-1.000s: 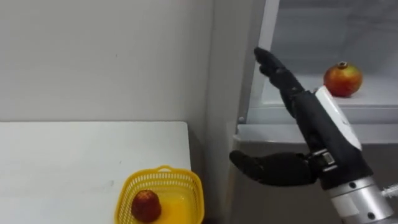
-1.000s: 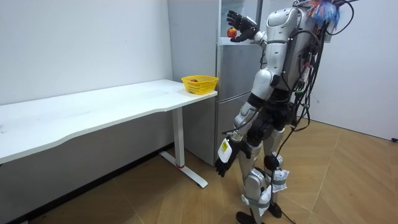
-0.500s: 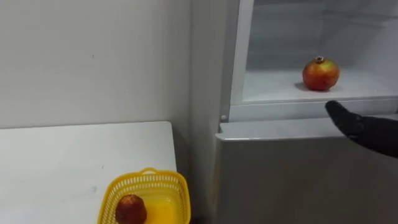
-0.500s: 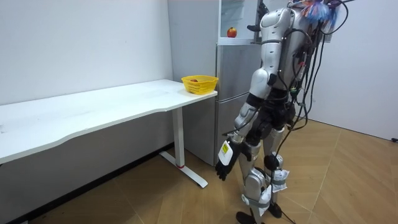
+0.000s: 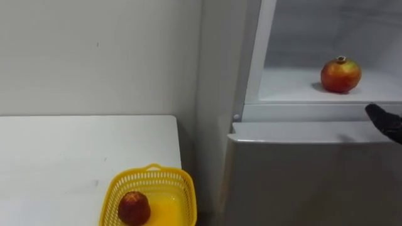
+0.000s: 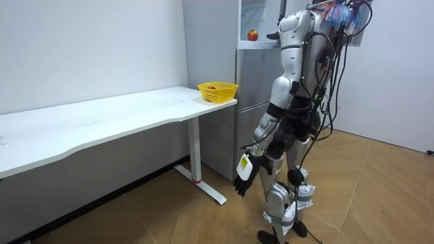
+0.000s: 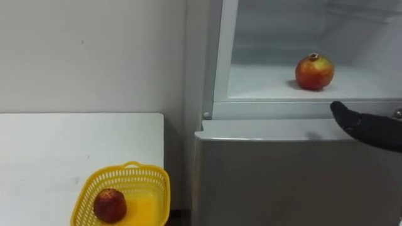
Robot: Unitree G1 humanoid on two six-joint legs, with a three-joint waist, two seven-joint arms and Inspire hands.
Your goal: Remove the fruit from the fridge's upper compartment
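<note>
Silver-grey shells cover the robot's torso and limbs, with darker joints between them. Black cables loop behind its back, and a red-and-blue tangle crowns the head. The left hand [image 6: 243, 181] is black with a pale tag; the right hand [image 7: 367, 129] is black too.

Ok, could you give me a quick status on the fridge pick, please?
Right hand before the fridge, by the shelf edge, apart from the pomegranate. Left hand hangs open by the thigh. Pomegranate sits on that shelf; nothing blocks it.
</note>
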